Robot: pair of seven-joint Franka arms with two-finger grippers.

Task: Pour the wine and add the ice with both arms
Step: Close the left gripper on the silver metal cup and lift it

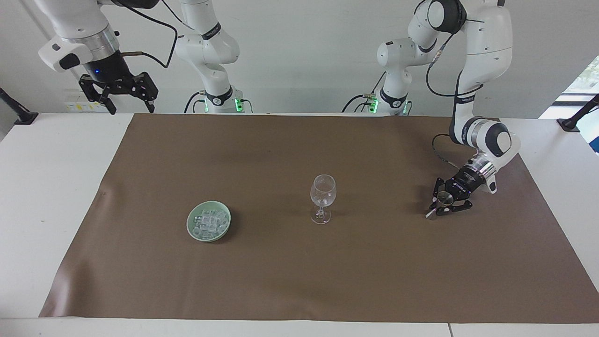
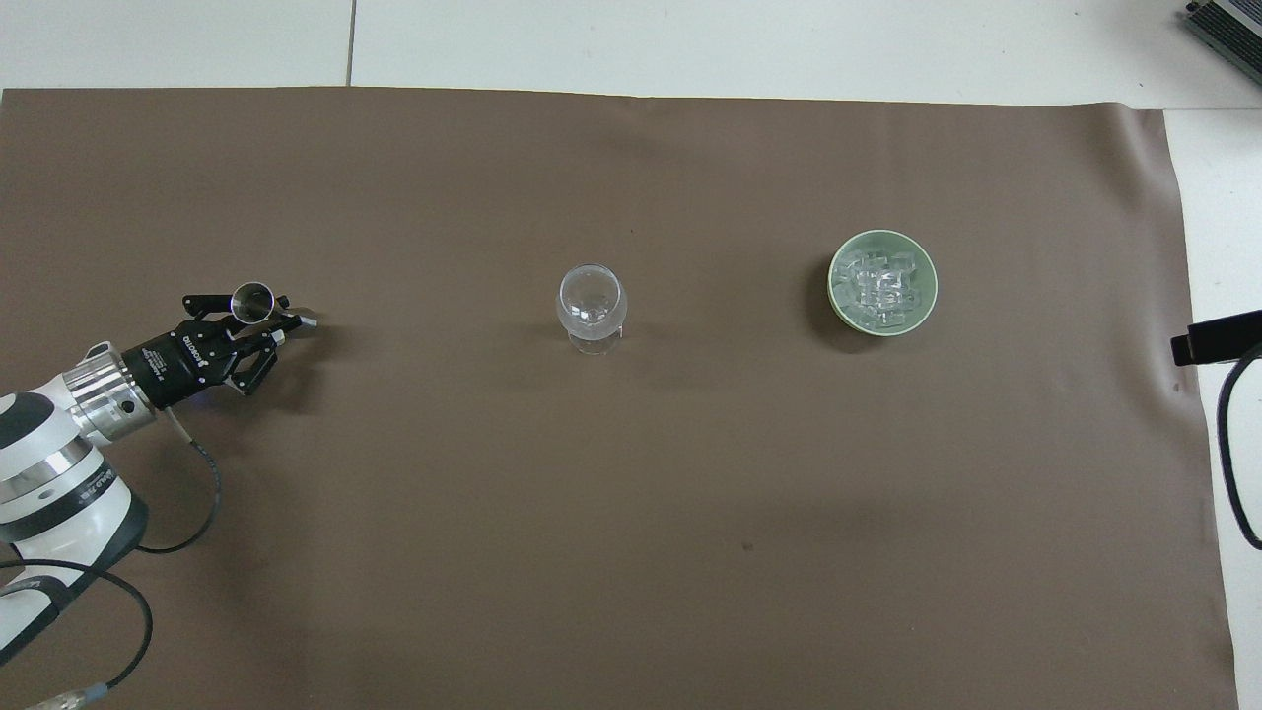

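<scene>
Now the ice (image 1: 209,223) (image 2: 883,286) lies heaped in a pale green dish (image 1: 192,229) (image 2: 840,296) on the brown mat (image 1: 299,281) (image 2: 631,493) of the counter, toward the right arm's end. An upright stemmed glass (image 1: 322,196) (image 2: 591,304) stands near the middle of the mat. Low at the left arm's end, the left end effector (image 1: 442,206) (image 2: 264,320) has its fingers together around a small shiny metal cup (image 1: 445,200) (image 2: 251,301). The right end effector (image 1: 125,100) waits high with fingers apart, above the counter's right end.
</scene>
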